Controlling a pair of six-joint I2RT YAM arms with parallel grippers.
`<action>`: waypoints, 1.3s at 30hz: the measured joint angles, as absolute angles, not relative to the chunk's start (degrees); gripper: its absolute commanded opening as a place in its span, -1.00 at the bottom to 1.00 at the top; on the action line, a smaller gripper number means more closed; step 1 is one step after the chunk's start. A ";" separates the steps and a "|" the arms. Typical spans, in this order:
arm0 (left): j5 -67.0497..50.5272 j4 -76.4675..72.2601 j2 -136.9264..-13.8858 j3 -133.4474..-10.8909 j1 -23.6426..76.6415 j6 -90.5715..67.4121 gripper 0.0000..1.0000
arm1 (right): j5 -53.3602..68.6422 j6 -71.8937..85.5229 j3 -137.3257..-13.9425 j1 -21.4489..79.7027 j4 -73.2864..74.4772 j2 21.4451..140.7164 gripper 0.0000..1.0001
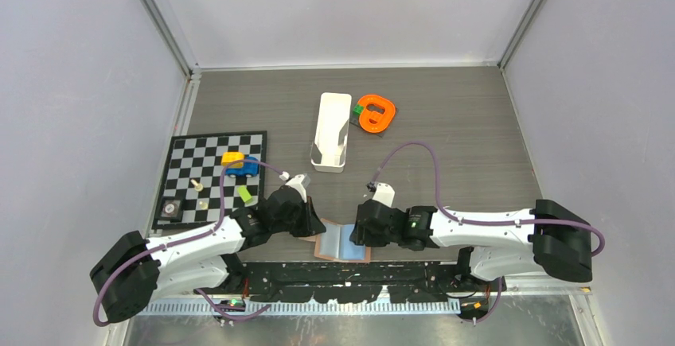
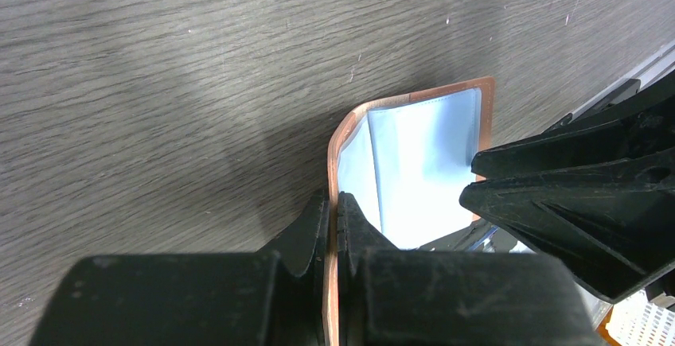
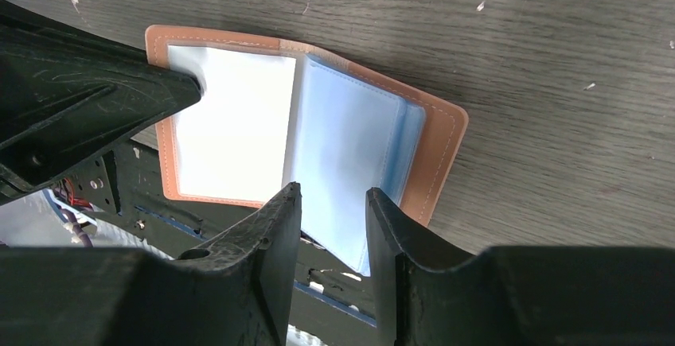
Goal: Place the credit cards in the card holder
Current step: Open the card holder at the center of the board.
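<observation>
**Desk:** Where is the card holder (image 3: pixel 439 141)?

**Photographer:** At the middle of the table's (image 1: pixel 446 123) near edge, spread open between the two arms, with its pale blue sleeves facing up.

**Desk:** Who has hold of it?

**Photographer:** The left gripper (image 2: pixel 333 203) does. Its jaws are pinched tight on the tan border of one cover, which curls up in the grip. The right gripper (image 3: pixel 333 195) hovers over the sleeves with its jaws about half apart, clasping nothing I can make out. I can't pick out a credit card in any view.

**Desk:** What does the step call for?

**Photographer:** It looks like opening a pocket. The left should stay firm so the holder cannot slide off the near edge. The right should settle on a single leaf at its free edge, close gently and lift only enough to part the mouth. If it takes several leaves or pulls hard, it may fold the holder shut.
</observation>
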State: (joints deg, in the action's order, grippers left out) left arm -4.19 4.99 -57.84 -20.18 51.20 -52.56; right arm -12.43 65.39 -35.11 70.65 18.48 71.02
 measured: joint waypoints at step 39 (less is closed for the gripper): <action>-4.12 5.34 -57.39 -19.55 51.13 -52.51 -1.00 | -11.18 69.23 -33.74 70.65 13.76 75.90 -0.21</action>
